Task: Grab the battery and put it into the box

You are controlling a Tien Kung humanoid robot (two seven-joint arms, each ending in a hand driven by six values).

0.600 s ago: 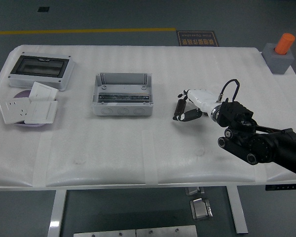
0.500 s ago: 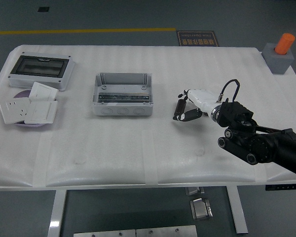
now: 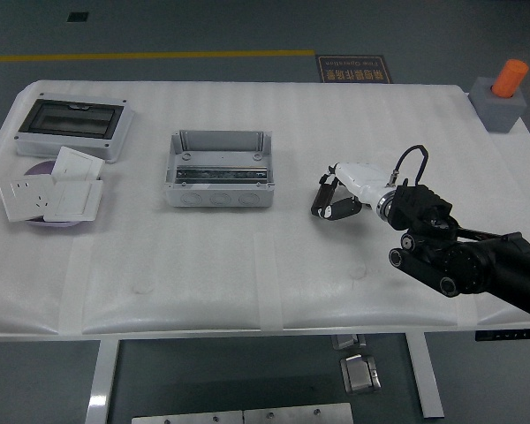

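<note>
The open grey box (image 3: 219, 139) stands left of the table's middle, its inside showing a metal rail. My right hand (image 3: 329, 201), white-backed with black fingers (image 3: 319, 200), reaches in from the lower right and sits low over the table about a hand's width right of the box. Its fingers are curled in around a small dark battery (image 3: 340, 211), which is mostly hidden by them. The left arm is out of view.
A grey enclosure with a dark see-through lid (image 3: 71, 126) lies at the far left. White switch plates (image 3: 49, 194) rest on a purple disc in front of it. A grey block with an orange cylinder (image 3: 503, 93) stands at the far right corner.
The right hand's fingers have curled in tighter. The hand has sunk slightly.
</note>
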